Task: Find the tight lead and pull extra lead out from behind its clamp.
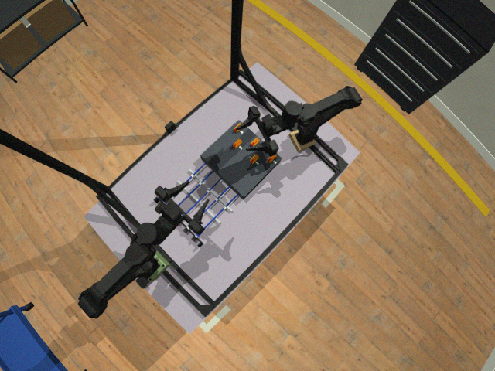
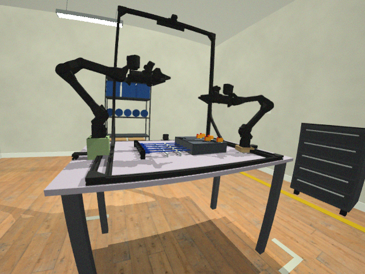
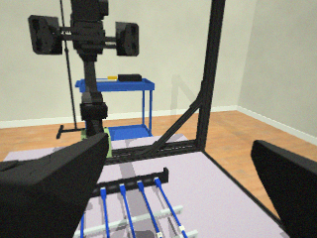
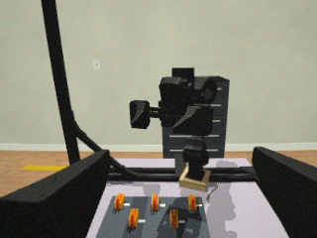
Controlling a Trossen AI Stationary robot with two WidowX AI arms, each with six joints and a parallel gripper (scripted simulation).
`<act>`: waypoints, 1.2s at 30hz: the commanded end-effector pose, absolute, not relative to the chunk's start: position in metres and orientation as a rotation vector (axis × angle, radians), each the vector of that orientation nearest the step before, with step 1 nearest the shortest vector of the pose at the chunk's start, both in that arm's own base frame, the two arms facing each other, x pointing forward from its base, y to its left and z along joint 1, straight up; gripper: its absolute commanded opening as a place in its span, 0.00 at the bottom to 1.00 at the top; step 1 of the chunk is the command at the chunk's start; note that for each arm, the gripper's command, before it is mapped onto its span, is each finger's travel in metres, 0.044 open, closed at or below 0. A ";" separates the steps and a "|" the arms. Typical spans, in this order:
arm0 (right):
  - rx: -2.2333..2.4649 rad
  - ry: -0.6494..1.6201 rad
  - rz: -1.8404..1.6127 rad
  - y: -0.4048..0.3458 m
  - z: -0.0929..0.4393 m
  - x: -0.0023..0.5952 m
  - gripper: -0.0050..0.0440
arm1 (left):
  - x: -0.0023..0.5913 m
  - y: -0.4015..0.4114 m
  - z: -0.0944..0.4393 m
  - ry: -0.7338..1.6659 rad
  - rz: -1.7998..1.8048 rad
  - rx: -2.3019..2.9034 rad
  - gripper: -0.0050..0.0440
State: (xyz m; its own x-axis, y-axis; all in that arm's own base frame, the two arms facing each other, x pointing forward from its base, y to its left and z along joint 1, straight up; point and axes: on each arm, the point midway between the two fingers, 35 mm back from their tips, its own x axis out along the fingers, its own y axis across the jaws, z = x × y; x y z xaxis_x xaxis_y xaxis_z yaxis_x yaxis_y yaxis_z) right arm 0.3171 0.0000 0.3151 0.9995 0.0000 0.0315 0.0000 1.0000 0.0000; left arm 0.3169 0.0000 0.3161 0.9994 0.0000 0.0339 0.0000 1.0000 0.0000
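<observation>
Several blue leads (image 1: 210, 222) (image 3: 105, 210) run side by side from a black rack (image 2: 142, 153) (image 3: 131, 187) to a dark grey box (image 1: 240, 179) (image 2: 207, 148). White bars and small white pieces lie across them. Several orange handles (image 1: 237, 144) (image 2: 219, 139) (image 4: 155, 202) sit on the box top; no letters are readable. My left gripper (image 1: 240, 139) (image 2: 199, 97) (image 3: 179, 144) is open and empty, high above the handle end of the box. My right gripper (image 1: 198, 191) (image 2: 170, 77) is open and empty, high above the leads.
The left arm stands on a wooden base (image 4: 193, 185), the right arm on a green base (image 2: 98, 147). A black frame (image 2: 182, 174) runs around the tabletop, with tall posts (image 2: 212, 64) at its corners and a crossbar overhead.
</observation>
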 end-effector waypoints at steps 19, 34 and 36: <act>0.001 0.083 -0.001 0.009 0.304 0.319 0.53 | 0.316 0.000 0.323 -0.050 0.000 0.000 1.00; 0.007 0.906 -0.006 0.068 0.180 0.343 0.53 | 0.316 0.000 0.323 -0.050 0.000 0.000 1.00; 0.000 0.880 0.006 0.069 0.174 0.339 0.53 | 0.316 0.000 0.323 -0.050 0.000 0.000 1.00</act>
State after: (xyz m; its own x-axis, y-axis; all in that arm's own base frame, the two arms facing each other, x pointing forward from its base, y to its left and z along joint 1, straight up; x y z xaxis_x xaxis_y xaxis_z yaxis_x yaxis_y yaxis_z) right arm 0.3330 0.0619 0.1725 0.6600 -0.0024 -0.7512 -0.0079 0.9999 -0.0102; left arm 0.3169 0.0000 0.3161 0.9994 0.0000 0.0340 0.0000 1.0000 0.0000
